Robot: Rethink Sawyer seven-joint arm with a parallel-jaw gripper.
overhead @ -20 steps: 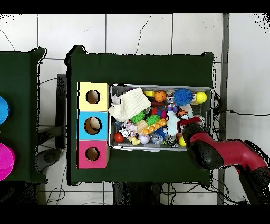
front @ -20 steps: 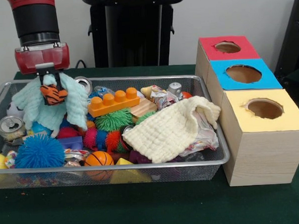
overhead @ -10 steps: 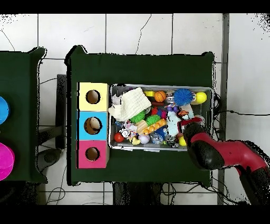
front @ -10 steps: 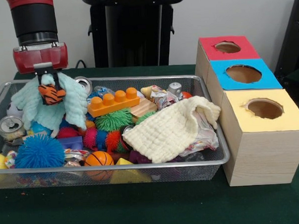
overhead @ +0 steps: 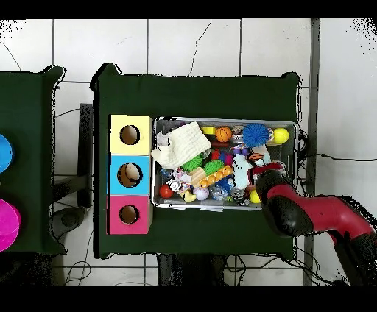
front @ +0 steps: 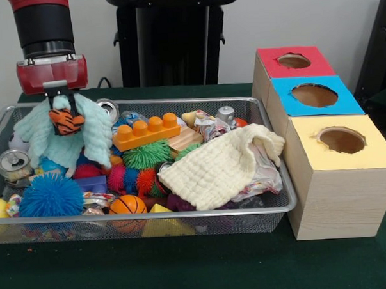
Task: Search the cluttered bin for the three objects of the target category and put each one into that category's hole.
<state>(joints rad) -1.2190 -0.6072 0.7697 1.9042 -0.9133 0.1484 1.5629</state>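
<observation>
The silver wire-mesh bin (front: 183, 212) (overhead: 158, 199) lies on the green table, full of toys. My gripper (front: 64, 115) (overhead: 255, 160) hangs over its far left end in the front view, shut on the orange tiger-striped soft toy (front: 66, 121), together with a pale mint knitted cloth (front: 96, 136) that drapes down around it. The toy is lifted just above the clutter. A pale yellow-tan soft toy (front: 190, 117) lies near the bin's far rim. The red-topped box's hole (front: 294, 61) (overhead: 129, 214) is at the far right, behind the blue-topped and yellow-topped boxes.
The bin holds an orange building brick (front: 146, 132), spiky rubber balls (front: 51, 195), a small basketball (front: 128, 205), a cream knitted cloth (front: 219, 166) and a can (front: 14, 166). The blue-topped box (front: 314, 96) and yellow-topped box (front: 340, 140) stand right of the bin.
The gripper has stayed at the same height with the tiger toy and the mint cloth; since half a second ago it has hardly moved.
</observation>
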